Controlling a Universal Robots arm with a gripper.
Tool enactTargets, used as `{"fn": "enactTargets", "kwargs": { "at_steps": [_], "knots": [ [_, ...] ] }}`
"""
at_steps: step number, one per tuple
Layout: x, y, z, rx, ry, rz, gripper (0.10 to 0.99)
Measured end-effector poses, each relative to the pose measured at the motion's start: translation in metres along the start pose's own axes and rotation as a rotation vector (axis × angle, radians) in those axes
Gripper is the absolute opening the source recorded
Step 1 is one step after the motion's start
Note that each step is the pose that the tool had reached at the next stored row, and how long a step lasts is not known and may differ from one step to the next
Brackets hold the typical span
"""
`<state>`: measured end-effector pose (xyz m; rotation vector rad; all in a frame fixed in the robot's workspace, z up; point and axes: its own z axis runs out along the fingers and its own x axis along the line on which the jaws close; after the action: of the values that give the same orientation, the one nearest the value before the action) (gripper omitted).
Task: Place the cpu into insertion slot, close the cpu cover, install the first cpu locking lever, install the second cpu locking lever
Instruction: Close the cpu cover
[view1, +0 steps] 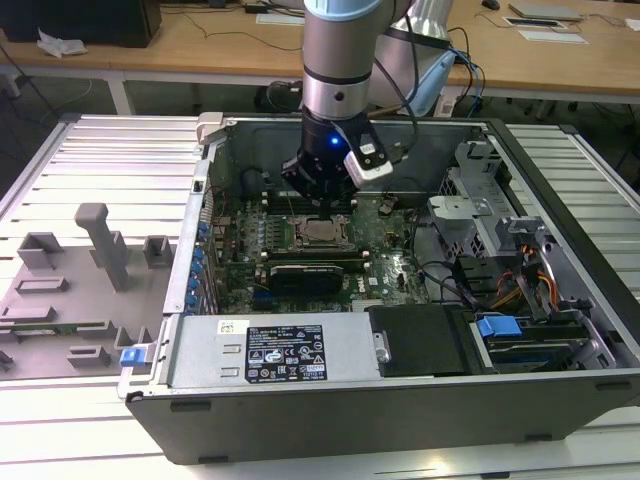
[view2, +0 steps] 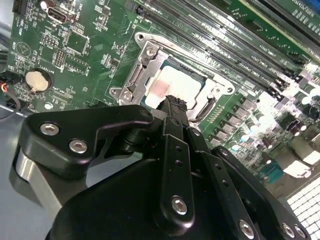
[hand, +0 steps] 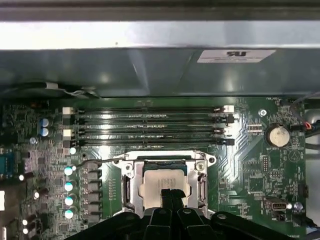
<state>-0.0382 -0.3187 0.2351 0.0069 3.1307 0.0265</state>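
Note:
The cpu (hand: 159, 183), a flat silver-grey square, lies in the insertion slot (view1: 322, 232) on the green board inside the open computer case. The cpu cover (hand: 127, 186), a silver metal frame, lies down around the chip's edges; it shows in the second wrist view too, cover (view2: 146, 64) around chip (view2: 172, 84). A thin wire lever (hand: 97, 162) juts out sideways from the socket's corner. My gripper (hand: 172, 196) hangs just above the chip, fingers shut together with nothing between them. It appears also in the second wrist view (view2: 175, 103) and in the exterior view (view1: 320, 195).
Long black memory slots (hand: 150, 125) run beside the socket toward the case wall (hand: 160, 70). A coin battery (hand: 277, 135) sits on the board. A black card (view1: 305, 272), the power supply (view1: 270, 350) and a drive cage with cables (view1: 520, 260) crowd the case. Grey fixtures (view1: 100, 245) stand at the exterior view's left.

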Motion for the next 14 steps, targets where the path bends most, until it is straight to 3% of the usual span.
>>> {"fn": "enactTargets", "kwargs": {
  "at_steps": [3,8,10,12,14],
  "knots": [
    [0.0001,-0.0015,-0.0001,0.009,-0.0010,-0.018,0.106],
    [0.0001,-0.0022,0.0000,0.012,-0.0046,-0.072,0.106],
    [0.0002,-0.0022,0.0000,0.017,-0.0046,-0.077,0.106],
    [0.0003,-0.0022,-0.0002,0.031,-0.0041,-0.077,0.106],
    [0.0003,-0.0022,-0.0012,0.035,-0.0037,-0.077,0.106]
  ]
}}
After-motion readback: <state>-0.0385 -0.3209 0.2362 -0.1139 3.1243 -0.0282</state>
